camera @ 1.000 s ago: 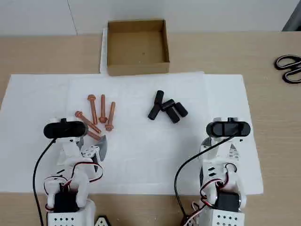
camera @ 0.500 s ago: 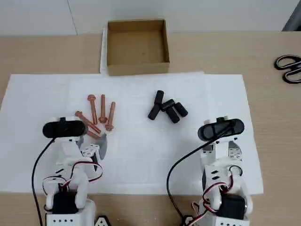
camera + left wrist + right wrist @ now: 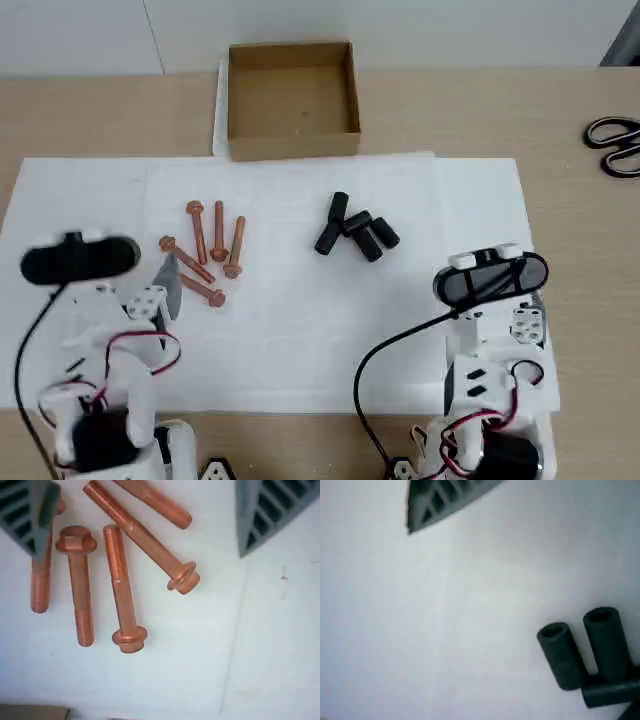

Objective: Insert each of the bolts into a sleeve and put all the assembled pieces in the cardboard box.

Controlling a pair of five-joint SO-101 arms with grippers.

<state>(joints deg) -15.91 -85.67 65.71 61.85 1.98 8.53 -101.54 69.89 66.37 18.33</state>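
1. The bolts (image 3: 218,232), five copper ones, lie loose on the white sheet (image 3: 300,340) on the arms' side of the cardboard box (image 3: 295,146), off toward its left corner.
2. The sleeves (image 3: 357,224) sit in a touching black heap, also on the arms' side of the box, toward its right corner.
3. The box is empty and no bolt is in a sleeve, so I judge the first pick is in hand.
4. The left gripper (image 3: 141,554) hovers over the bolts (image 3: 120,585) with its jaws wide and holding nothing.
5. The right gripper (image 3: 522,322) hangs farther from the box than the sleeves (image 3: 560,655); I cannot tell its state.
6. Next, the left jaws probably need to drop astride one shaft, ideally the bolt farthest from the box, and close.
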